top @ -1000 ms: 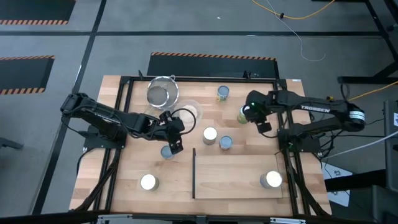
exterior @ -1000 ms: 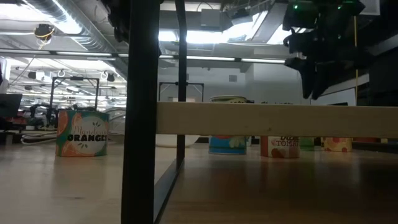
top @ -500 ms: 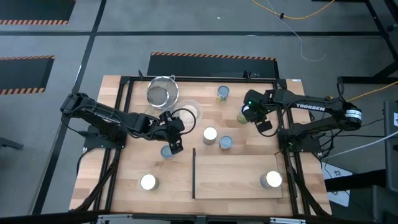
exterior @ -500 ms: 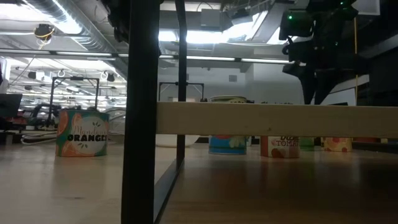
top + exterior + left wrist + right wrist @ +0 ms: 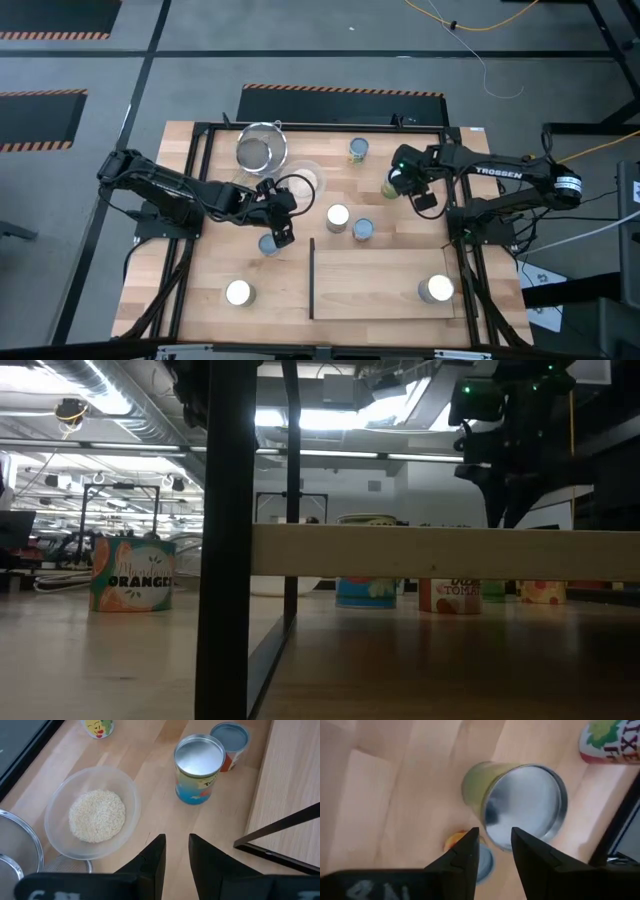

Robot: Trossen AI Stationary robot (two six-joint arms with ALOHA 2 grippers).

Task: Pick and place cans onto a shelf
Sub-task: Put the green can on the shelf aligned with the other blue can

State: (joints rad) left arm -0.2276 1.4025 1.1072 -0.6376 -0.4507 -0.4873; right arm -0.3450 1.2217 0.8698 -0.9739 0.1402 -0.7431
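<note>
On the shelf (image 5: 385, 285) nearest us we list one can (image 5: 437, 289). Beyond it, left gripper (image 5: 277, 228), fingers narrowly apart, empty, above the table (image 5: 215, 270); right gripper (image 5: 408, 186), fingers likewise parted, over a green can (image 5: 520, 805).

Seven cans (image 5: 338, 216), one shelf (image 5: 385, 285), some strainers (image 5: 261, 150), one bowl (image 5: 306, 180)

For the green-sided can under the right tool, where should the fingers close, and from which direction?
Grip the green-sided can across its round side wall, just below the rim, coming straight down from above. It stands upright with its flat silver lid up, and bare tabletop surrounds it. The right tool hangs above it, fingers parted but narrower than the lid, so it likely needs opening wider.
</note>
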